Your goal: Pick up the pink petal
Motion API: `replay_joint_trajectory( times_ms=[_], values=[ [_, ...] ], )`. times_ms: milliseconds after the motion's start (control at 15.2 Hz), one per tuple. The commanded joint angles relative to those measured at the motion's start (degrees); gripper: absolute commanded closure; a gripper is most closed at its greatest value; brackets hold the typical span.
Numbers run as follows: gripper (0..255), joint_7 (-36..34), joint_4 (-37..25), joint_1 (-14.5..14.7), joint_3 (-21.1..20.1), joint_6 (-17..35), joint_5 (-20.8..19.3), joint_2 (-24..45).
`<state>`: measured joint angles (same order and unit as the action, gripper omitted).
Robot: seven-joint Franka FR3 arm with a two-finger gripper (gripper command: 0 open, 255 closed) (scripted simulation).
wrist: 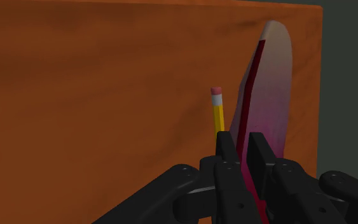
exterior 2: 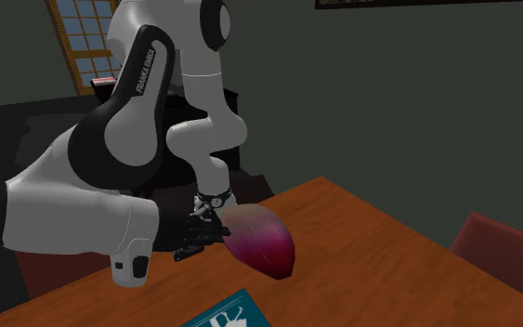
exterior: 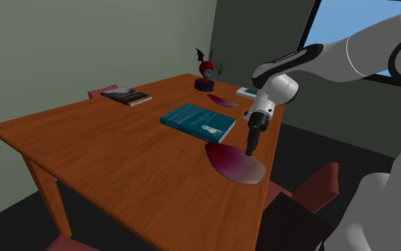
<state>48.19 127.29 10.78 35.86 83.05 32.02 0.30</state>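
The pink petal (exterior: 234, 162) lies by the right-hand edge of the table (exterior: 120, 150) in the shoulder view, nearer than the teal book (exterior: 197, 122), with its dark red rim turned toward the gripper (wrist: 242, 137). The main risk, as I judge it, is that the hold is only on that thin rim. The petal is broad, curved and shallow, so on the lift it could pivot or slide out from between the fingers and drop over the nearby table edge toward the red chair (exterior: 320, 185). A yellow pencil (wrist: 217, 111) lies just beside one finger and might be nudged. The gripper is nearly closed, its two fingers pinching the petal's rim with only that thin edge between them. Whether the petal has left the table I cannot tell.
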Motion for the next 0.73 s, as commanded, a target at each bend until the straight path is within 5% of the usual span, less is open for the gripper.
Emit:
replay_joint_trajectory(
  times_ms=[0, 660],
  values=[
    [255, 0.0, 0.0, 0.0, 0.0, 0.0, 0.01, 0.0],
    [255, -4.09, -2.68, 0.0, -0.09, -4.1, -1.01, -3.61]
  ],
)
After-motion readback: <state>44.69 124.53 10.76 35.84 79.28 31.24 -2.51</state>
